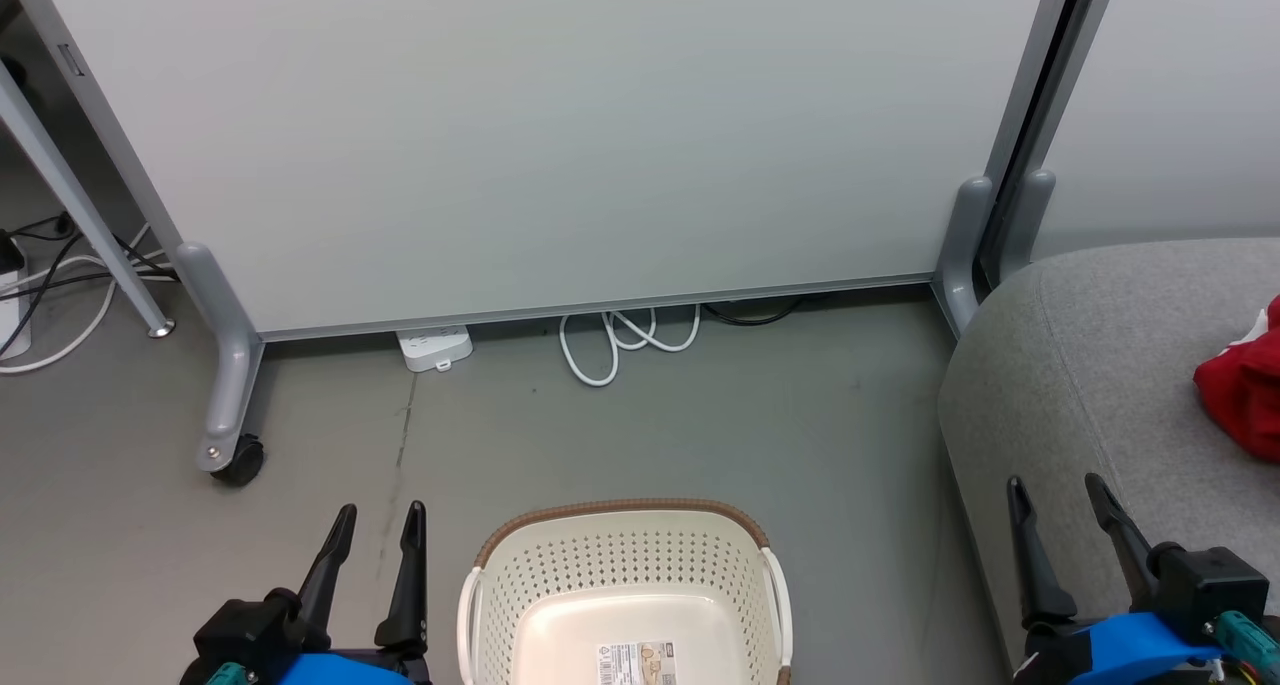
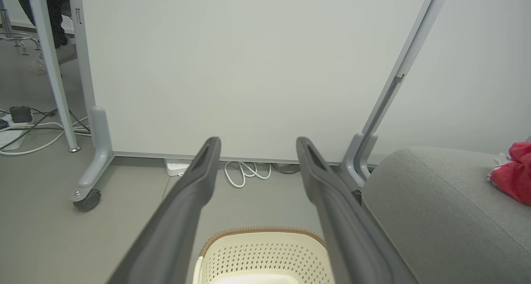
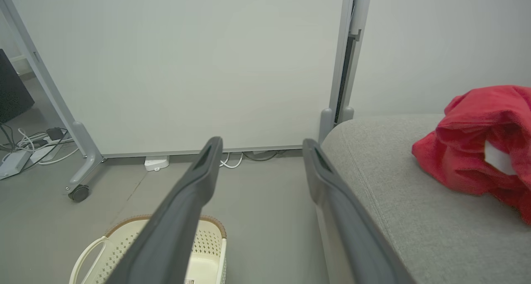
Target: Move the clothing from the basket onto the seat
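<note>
The cream basket (image 1: 520, 585) stands on the floor at the bottom centre of the head view, its printed label bare and nothing red inside; it also shows as basket (image 2: 265, 255) and basket (image 3: 120, 246). Red clothing (image 1: 1245, 385) with white trim lies on the grey seat (image 1: 1080, 365) at the right edge, seen again as clothing (image 3: 477, 147) on seat (image 3: 394, 201) and clothing (image 2: 514, 176). My left gripper (image 1: 378, 520) is open, left of the basket. My right gripper (image 1: 1058, 493) is open over the seat's front corner. Both hold nothing.
A white partition panel (image 1: 540, 125) on grey wheeled feet (image 1: 228, 405) stands behind the basket. A power strip (image 1: 434, 347) and coiled white cable (image 1: 625, 340) lie at its base. More cables (image 1: 50, 285) lie far left. Grey floor (image 1: 700, 435) separates basket and panel.
</note>
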Robot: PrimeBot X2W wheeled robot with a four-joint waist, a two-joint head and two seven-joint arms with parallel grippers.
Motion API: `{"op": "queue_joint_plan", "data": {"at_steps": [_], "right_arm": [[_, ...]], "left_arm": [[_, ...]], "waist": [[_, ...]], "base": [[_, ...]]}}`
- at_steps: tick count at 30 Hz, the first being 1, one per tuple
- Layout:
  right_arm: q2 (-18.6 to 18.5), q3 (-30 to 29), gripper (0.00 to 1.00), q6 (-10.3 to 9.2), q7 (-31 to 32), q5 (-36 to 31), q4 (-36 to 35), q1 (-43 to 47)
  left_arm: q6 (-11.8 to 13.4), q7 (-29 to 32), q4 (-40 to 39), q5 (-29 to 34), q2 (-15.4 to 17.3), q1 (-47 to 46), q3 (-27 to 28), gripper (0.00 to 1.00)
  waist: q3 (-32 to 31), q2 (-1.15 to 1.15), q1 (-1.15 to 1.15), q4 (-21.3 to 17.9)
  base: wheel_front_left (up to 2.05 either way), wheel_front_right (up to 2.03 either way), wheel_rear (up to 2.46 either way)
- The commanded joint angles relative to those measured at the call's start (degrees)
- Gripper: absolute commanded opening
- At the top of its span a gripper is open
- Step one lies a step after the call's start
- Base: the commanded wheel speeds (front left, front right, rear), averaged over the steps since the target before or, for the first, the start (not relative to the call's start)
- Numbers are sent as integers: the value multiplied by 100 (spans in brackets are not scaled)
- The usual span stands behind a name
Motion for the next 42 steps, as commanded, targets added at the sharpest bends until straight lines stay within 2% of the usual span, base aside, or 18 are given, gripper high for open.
{"op": "queue_joint_plan", "data": {"at_steps": [1, 28, 29, 38, 42], "right_arm": [[27, 12, 100, -4, -41, 65, -4, 75], [40, 34, 100, -4, -117, 301, 266, 102], [27, 25, 0, 0, -97, 286, 259, 96], [67, 22, 0, 3, -83, 312, 776, 158], [65, 0, 0, 3, -22, 798, 817, 81]], "left_arm": [[-26, -17, 12, 24, 17, 97, 21, 100], [-26, -17, 208, 51, 3, -61, -250, 100], [0, 1, 196, 17, -18, -8, -237, 0], [1, 41, 629, -31, -39, 309, -232, 0], [0, 149, 566, -465, -27, 282, -163, 0]], "waist": [[-28, 0, 0, 33], [-41, 0, 0, 92], [-41, 0, 0, 92], [-39, 0, 0, 89], [-33, 0, 0, 75]], "base": [[0, 0, 0], [0, 0, 0], [0, 0, 0], [0, 0, 0], [0, 0, 0]]}}
